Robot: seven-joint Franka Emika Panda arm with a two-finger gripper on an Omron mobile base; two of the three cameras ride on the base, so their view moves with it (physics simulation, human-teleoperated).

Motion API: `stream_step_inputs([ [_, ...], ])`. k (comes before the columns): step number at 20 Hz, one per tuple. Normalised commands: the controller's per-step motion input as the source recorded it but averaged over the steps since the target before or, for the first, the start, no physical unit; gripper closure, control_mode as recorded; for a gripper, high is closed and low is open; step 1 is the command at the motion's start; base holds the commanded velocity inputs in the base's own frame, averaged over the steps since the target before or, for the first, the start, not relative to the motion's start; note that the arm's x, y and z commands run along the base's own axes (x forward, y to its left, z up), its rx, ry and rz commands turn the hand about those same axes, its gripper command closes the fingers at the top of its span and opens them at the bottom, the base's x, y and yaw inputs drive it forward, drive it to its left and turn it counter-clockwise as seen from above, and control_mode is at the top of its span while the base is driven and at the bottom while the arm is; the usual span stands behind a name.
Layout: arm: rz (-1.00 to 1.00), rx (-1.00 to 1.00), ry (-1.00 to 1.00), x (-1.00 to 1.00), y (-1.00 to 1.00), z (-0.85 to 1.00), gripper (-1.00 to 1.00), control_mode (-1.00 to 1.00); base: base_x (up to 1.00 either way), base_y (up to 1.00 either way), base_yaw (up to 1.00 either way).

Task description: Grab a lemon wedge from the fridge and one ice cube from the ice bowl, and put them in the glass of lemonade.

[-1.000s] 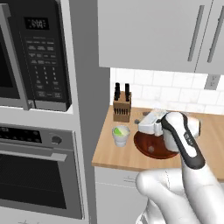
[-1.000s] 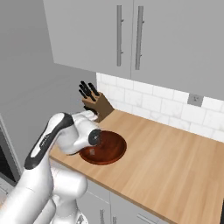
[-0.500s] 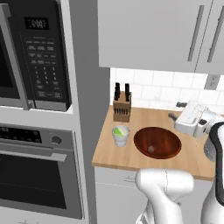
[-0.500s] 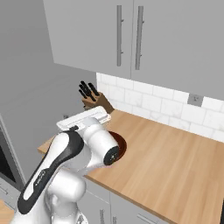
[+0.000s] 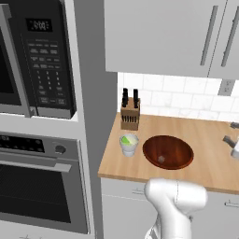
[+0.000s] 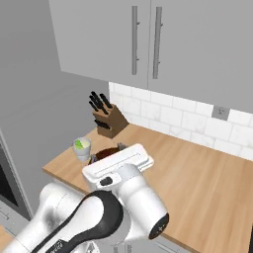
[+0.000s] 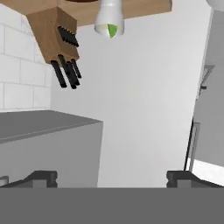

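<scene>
A glass (image 6: 81, 148) of pale yellow-green lemonade stands near the left corner of a wooden countertop (image 6: 197, 178), with a knife block (image 6: 109, 121) of black-handled knives behind it against the white tiled wall. The robot's white arm (image 6: 123, 197) fills the foreground and hides most of the brown bowl (image 6: 105, 153) beside the glass. Grey cabinets (image 6: 148, 44) with bar handles hang above.

Even bright light, faint shadows; seemingly sharp
</scene>
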Motion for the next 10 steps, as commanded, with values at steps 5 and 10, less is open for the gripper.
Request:
stream_step_inputs([
  [5, 0.0, 0.04, -0.03, -0.85, -1.0, -0.02, -1.0, -1.0, 0.0, 0.0, 0.0],
  [10, 0.0, 0.04, -0.02, -0.81, -1.0, 0.0, -1.0, -1.0, 0.0, 0.0, 0.0],
])
